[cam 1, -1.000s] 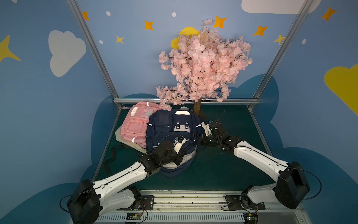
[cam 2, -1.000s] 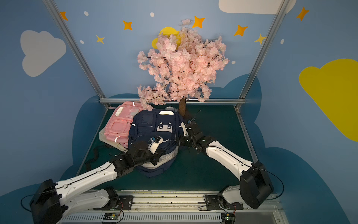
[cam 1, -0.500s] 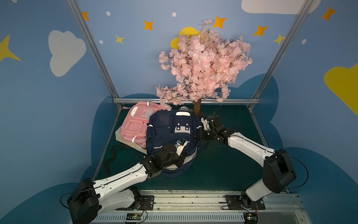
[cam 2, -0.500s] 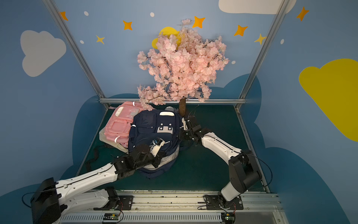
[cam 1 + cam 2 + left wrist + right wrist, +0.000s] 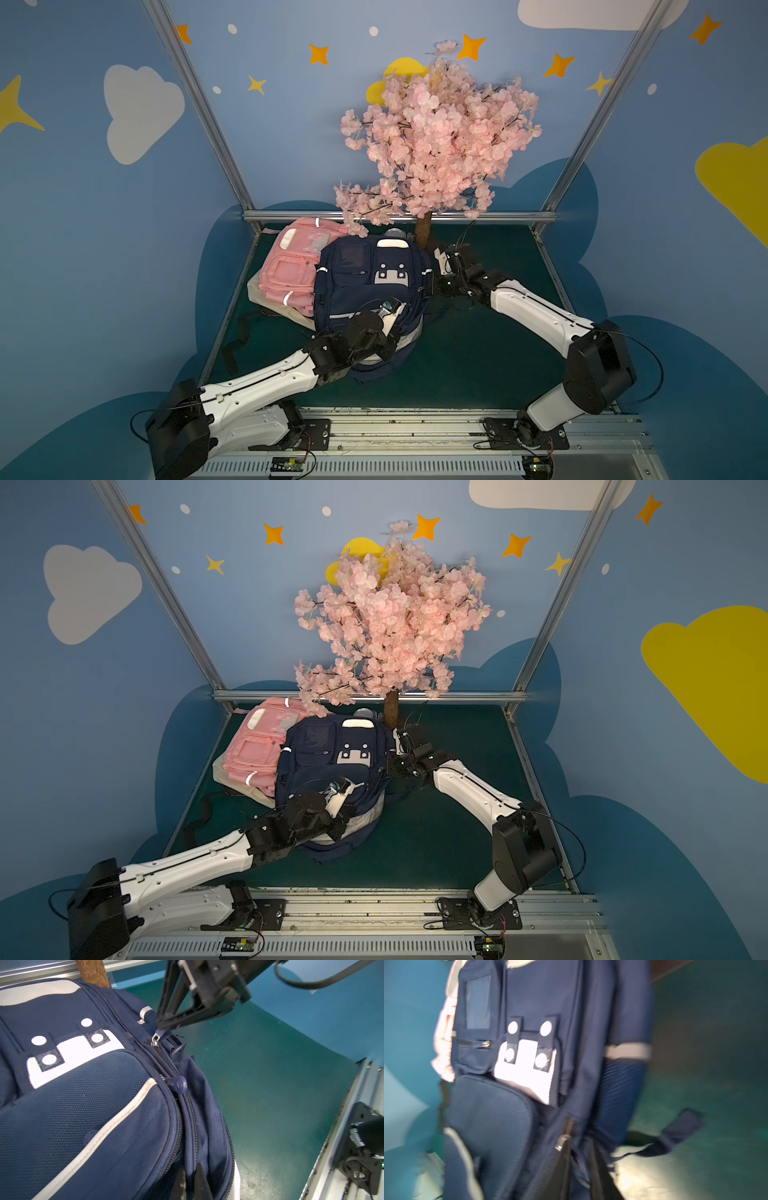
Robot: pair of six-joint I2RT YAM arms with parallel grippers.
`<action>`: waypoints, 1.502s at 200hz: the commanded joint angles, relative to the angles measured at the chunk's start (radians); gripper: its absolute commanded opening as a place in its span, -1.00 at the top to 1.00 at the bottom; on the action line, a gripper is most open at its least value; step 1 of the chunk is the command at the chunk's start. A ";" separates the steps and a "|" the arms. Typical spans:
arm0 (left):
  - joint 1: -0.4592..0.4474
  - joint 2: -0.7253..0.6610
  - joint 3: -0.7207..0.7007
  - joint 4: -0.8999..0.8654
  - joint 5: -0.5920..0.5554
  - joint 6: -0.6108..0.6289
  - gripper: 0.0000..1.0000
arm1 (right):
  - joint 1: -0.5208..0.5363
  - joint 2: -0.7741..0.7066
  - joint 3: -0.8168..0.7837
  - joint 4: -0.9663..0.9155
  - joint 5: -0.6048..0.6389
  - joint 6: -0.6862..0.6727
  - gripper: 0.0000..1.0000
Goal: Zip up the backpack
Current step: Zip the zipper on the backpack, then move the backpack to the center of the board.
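Note:
A navy backpack (image 5: 365, 282) (image 5: 328, 758) lies face up on the green table, partly over a pink one. My left gripper (image 5: 190, 1169) (image 5: 405, 328) is shut on a fold of navy fabric beside the zipper at the bag's near right side. My right gripper (image 5: 579, 1147) (image 5: 432, 286) (image 5: 161, 1024) is at the bag's right edge. Its jaws stand slightly apart with the blue zipper pull (image 5: 162, 1032) between them, just above the metal slider (image 5: 154, 1040). The right wrist view is blurred. A second blue pull tab (image 5: 177, 1083) lies on the neighbouring zipper.
The pink backpack (image 5: 291, 266) rests on a cream bag (image 5: 266, 297) at the back left. A pink blossom tree (image 5: 436, 137) stands behind the navy bag, its trunk (image 5: 423, 230) close to my right gripper. A dark strap (image 5: 679, 1132) trails on the table. Metal rails (image 5: 399, 216) border it.
My right arm has swung and carried its gripper a little further up the backpack's right side, and its jaws have parted slightly. The left gripper has kept its hold on the fabric.

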 commanded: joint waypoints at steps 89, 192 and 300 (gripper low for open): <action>0.002 0.095 -0.010 -0.027 -0.063 0.085 0.94 | -0.084 -0.105 -0.197 0.209 -0.033 0.041 -0.34; -0.007 0.050 -0.043 -0.049 -0.075 0.083 0.94 | -0.118 0.420 0.179 0.240 -0.276 0.162 -0.14; -0.007 -0.008 0.001 -0.057 -0.282 0.114 0.93 | -0.079 -0.395 -0.247 -0.048 -0.011 0.326 1.00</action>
